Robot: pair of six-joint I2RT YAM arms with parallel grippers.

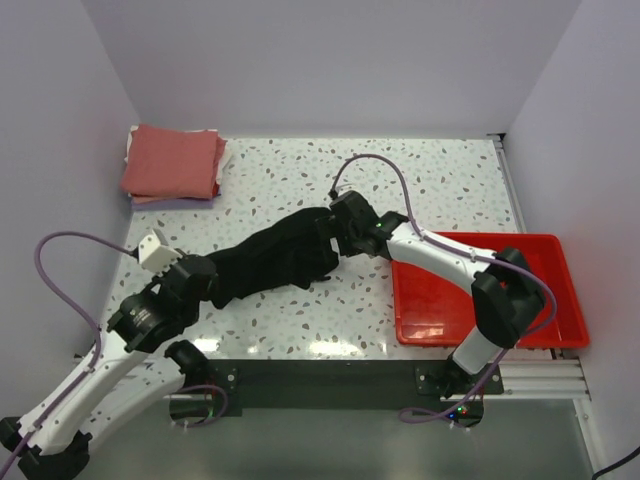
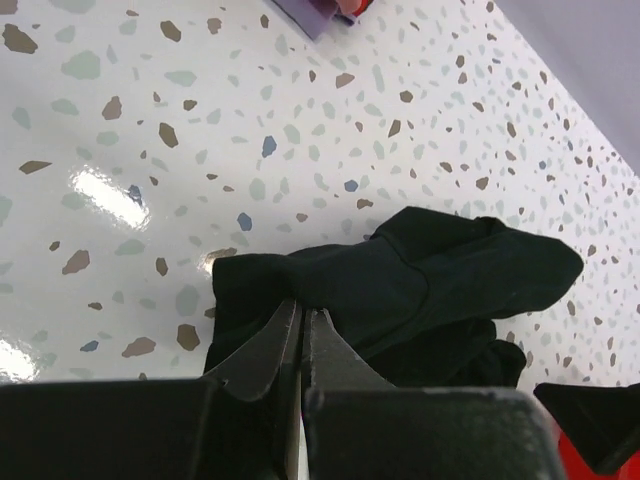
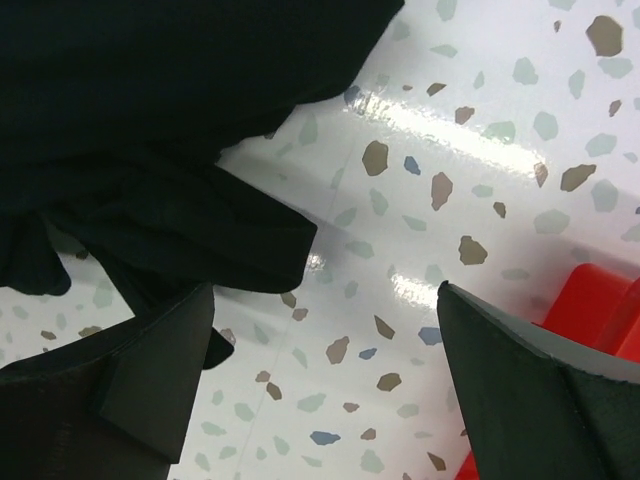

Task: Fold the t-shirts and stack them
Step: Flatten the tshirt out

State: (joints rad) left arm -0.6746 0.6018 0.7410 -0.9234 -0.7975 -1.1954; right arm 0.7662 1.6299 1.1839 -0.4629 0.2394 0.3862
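**Black t-shirt still unfolded; stack waiting at far-left corner**

Black t-shirt (image 1: 275, 262): lies bunched in a long crumpled rope across the middle of the tabletop (image 1: 420, 180), running diagonally from near-left to centre. Not flat, no clean fold visible. Sleeves and hem cannot be told apart in the wad.

Folded stack (image 1: 172, 162): at the far-left corner, well apart from the black shirt. Salmon-red on top, a lavender edge showing underneath, a sliver of white at the left side. Looks squared and finished.

Left fingers (image 2: 305, 330): clenched on the near-left end of the black shirt, cloth pinched between the tips.

Right fingers (image 1: 338, 228): spread wide at the shirt's far-right end. The wrist view shows bare tabletop between them and cloth only beside one finger; nothing is held.

Red tray (image 1: 440, 310): near-right, beside the right arm, no cloth in it.

Judgement: three shirts done. Left to do: spread the black one flat, fold it, and carry it to the stack.
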